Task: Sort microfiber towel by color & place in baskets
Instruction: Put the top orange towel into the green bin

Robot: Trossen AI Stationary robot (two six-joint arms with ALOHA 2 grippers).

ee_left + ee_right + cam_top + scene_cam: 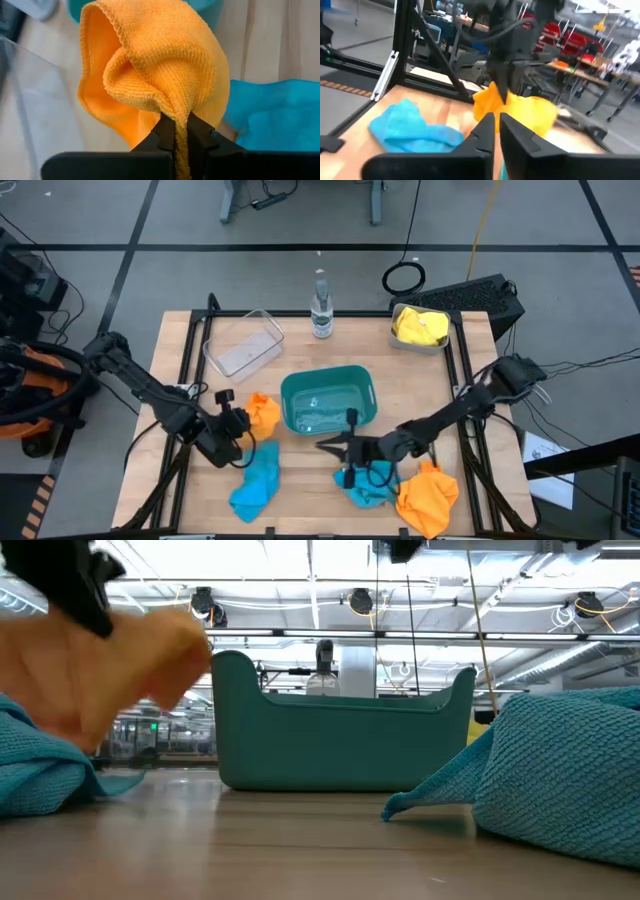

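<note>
- Left gripper [181, 131]: jaws closed on a fold of the orange towel [155, 65]. In the high view this towel [263, 413] sits at the gripper's tip, just left of the teal basket [328, 399].
- Right gripper [495, 127]: fingers nearly together, nothing seen between them. It sits in front of the teal basket, over a blue towel [368, 485], with a second orange towel [428, 495] just to its right.
- Another blue towel [257, 483] lies in front of the left gripper.
- Baskets: clear basket [244, 342] at rear left, empty. Grey basket [420, 328] at rear right, holding a yellow towel [421, 326]. The teal basket stands at centre (a bottle [320, 308] stands behind it).
- Governing relation: the held towel is on the left arm's side. The clear basket lies behind the left gripper, the teal one close on its right, the grey one well across the table.
- Judgement: the left arm is the nearer carrier; the clear basket is the likely target, though no orange is sorted yet to confirm this.
</note>
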